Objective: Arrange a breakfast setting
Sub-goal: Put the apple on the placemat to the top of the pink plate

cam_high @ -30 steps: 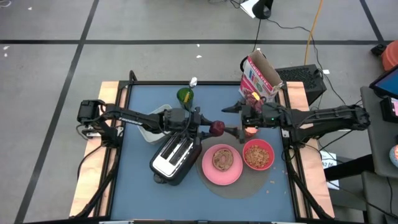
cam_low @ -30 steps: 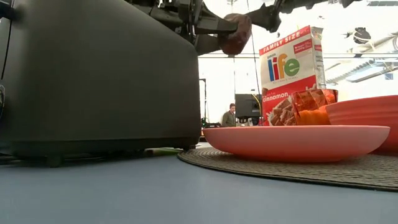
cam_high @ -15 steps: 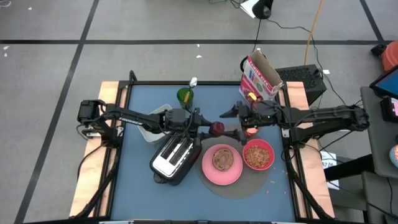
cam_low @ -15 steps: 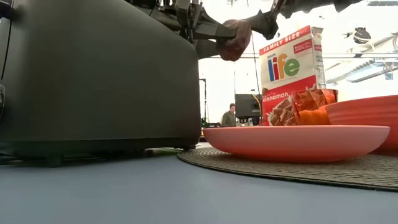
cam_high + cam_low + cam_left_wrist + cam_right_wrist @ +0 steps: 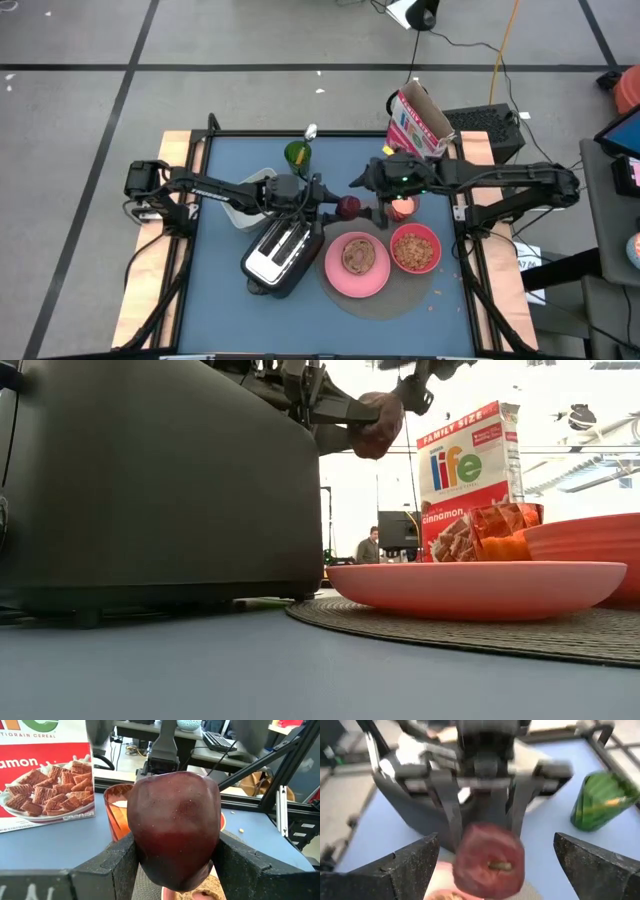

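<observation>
Blue table (image 5: 220,300), cereal in red bowl (image 5: 415,249), bread (image 5: 358,256) on pink plate (image 5: 336,278)

Grey floor (image 5: 200,40) with dark lines, bright windows (image 5: 580,420), desk (image 5: 200,755)

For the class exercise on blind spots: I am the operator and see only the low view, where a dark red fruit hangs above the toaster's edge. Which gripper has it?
Observer: The left gripper is shut on the dark red fruit.
Operator: Where is the other gripper?
Observer: The right gripper faces the fruit, open, its fingers on either side, not touching.
Operator: What lies below?
Observer: The pink plate with round bread, just beside the fruit in the high view.
</observation>
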Controlling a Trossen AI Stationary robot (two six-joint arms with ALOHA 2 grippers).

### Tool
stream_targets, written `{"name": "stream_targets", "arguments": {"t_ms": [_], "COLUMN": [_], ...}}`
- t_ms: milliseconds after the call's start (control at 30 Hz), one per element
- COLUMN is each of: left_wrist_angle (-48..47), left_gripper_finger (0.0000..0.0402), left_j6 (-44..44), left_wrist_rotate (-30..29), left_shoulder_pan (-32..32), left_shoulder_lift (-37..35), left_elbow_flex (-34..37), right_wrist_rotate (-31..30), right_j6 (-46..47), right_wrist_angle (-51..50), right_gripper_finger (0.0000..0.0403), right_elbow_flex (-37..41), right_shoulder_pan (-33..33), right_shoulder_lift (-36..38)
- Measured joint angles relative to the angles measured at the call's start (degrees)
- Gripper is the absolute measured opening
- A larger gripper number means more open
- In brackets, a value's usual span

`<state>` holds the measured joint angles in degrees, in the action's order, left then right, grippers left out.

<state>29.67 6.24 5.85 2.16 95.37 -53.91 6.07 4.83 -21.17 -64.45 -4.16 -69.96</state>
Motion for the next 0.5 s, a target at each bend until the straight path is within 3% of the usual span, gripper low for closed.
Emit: {"name": "stream_targets", "arguments": {"t_ms": [500], "left_wrist_angle": [-1.34], "left_gripper_finger": [0.0224], "left_j6": [0.02], "left_wrist_rotate": [0.0], "left_shoulder_pan": [0.0], "left_shoulder_lift": [0.0], "left_elbow_flex": [0.0], "right_wrist_rotate": [0.0], "right_j6": [-1.48], "right_wrist_angle": [-0.16], "right_gripper_finger": [0.0384], "right_elbow_flex": [0.11], "right_shoulder_pan": [0.0], "right_shoulder_lift": [-4.02]}}
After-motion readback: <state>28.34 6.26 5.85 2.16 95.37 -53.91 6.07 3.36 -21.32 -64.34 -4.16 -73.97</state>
